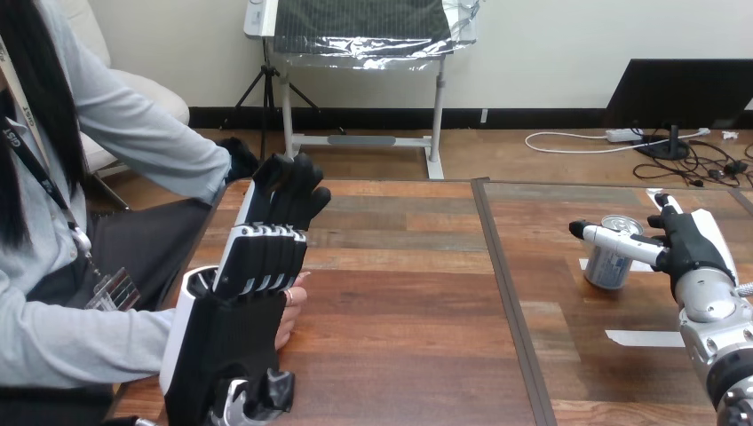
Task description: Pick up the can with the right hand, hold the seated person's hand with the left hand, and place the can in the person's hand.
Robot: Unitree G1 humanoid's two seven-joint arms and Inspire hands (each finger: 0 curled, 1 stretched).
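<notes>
A silver can (609, 264) stands upright on the wooden table (408, 293) at the right. My right hand (695, 251) is just right of it, open. One straight finger (613, 238) reaches across the can's near side below its rim, and another points up behind it. At the left my left hand (233, 319) stands edge-up with its fingers (282, 200) straight, open. The person's hand (292, 312) rests on the table right behind its palm, mostly hidden. Whether the two touch I cannot tell.
A strip of white tape (644, 337) lies on the table in front of my right hand, and another piece (585, 264) sits under the can. A dark seam (504, 293) runs down the table's middle. The person's other arm (169, 151) reaches over the far left corner.
</notes>
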